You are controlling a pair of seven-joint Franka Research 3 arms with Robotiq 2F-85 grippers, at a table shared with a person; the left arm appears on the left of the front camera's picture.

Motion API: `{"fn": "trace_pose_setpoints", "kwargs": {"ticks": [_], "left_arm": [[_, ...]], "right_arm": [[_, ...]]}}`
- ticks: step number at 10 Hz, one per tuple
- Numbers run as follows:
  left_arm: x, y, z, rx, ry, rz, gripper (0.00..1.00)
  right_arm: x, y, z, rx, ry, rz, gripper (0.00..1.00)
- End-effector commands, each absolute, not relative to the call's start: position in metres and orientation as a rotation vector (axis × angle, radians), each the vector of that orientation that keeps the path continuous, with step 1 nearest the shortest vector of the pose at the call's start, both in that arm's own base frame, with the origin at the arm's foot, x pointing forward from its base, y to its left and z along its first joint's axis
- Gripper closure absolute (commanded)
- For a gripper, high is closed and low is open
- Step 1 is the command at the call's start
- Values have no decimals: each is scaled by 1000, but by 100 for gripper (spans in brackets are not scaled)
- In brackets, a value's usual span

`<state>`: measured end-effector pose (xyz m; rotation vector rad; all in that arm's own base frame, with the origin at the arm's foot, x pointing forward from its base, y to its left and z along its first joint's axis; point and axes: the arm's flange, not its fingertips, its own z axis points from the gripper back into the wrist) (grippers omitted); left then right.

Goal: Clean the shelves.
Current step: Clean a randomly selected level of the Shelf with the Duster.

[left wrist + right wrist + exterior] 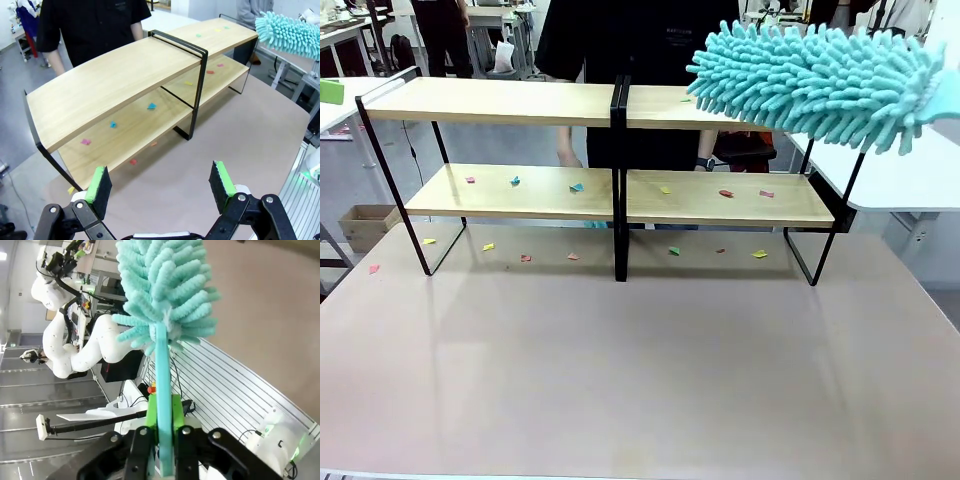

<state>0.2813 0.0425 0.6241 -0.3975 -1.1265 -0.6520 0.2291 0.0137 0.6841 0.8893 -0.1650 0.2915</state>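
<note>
Right wrist view has the right gripper (165, 412) clenched on the thin teal handle of a fluffy teal duster (162, 295), a green pad pressed to each side of the handle and the shaggy head rising beyond the fingertips. In the front view the duster (820, 85) hangs at top-board height by the right end of the shelves (500, 100); whether it touches the wood cannot be told. The shelves stand across the far part of the beige table (640, 380), two racks joined at the middle. Small coloured paper scraps (577, 187) lie scattered along both lower boards, pink, blue and teal on the left rack, yellow, red and pink on the right one. A few green and yellow scraps sit on the right rack's top board, and others lie on the table under the shelves. The left gripper (160, 180) hovers off the shelves' left end, jaws spread wide. A person (640, 40) in a dark top stands behind the shelves.
</note>
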Motion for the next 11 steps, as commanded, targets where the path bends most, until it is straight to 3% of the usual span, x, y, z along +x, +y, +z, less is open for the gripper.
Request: {"fn": "trace_pose_setpoints", "kwargs": {"ticks": [1, 5, 9, 11], "left_arm": [[281, 43, 624, -400, -1123, -655, 0], [281, 43, 624, -400, -1123, -655, 0], [281, 43, 624, -400, -1123, -655, 0], [281, 43, 624, -400, -1123, -655, 0]], "right_arm": [[228, 14, 685, 893, -170, 295, 88], [267, 94, 698, 766, -305, 349, 88], [336, 199, 694, 520, -455, 155, 88], [344, 221, 677, 432, -392, 97, 88]]}}
